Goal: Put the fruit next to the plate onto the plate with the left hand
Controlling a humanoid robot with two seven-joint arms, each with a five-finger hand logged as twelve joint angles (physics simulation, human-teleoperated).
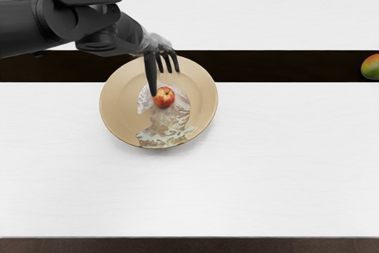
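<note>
head view: apple (pixel 164 97) on plate (pixel 113 106) below left hand (pixel 157 56)

A small red-and-yellow apple (pixel 164 97) sits upright in the middle of the round tan plate (pixel 118 117), just beside my left hand's (pixel 157 57) lowest fingertip. The plate lies flat at the white counter's (pixel 266 164) far edge, left of centre.
</note>
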